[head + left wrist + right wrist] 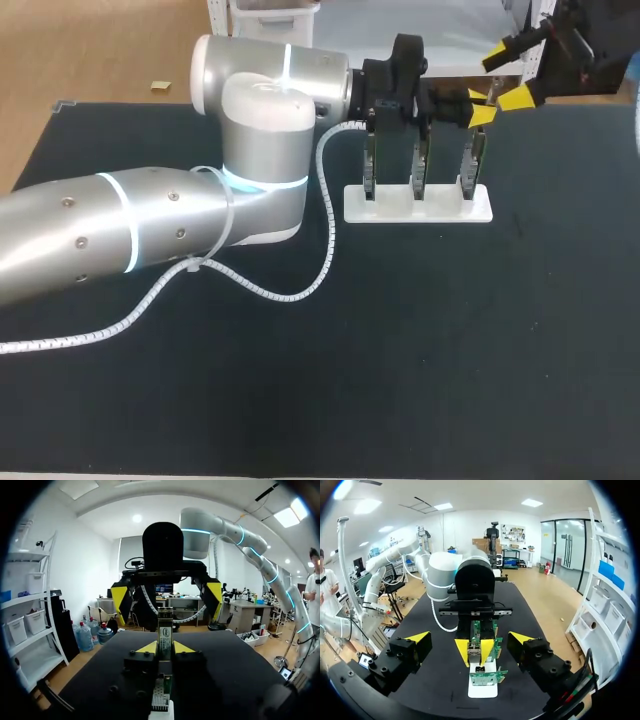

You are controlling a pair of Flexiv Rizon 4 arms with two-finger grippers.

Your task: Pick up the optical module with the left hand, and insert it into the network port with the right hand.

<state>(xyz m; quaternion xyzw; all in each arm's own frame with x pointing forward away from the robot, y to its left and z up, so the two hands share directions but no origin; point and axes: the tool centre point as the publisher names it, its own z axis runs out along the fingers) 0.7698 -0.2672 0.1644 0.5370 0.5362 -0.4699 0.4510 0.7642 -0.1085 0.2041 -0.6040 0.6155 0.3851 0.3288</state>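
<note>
Black worktop, white stand carrying three boards; handover stage.

The module is gripped upright from both sides by the left claw, set narrow, just above the end board nearest the right arm. The right claw is spread wide and empty, facing the left claw and apart from the module. The step is judged to be transfer to the right claw. It should be brought in squarely, so both tips meet the module's free upper part, clear of the left tips. Release by the left claw is advised only once that grip is firm. The port cannot be made out clearly. The module should be lined up and pressed straight, without twisting the board.
</note>
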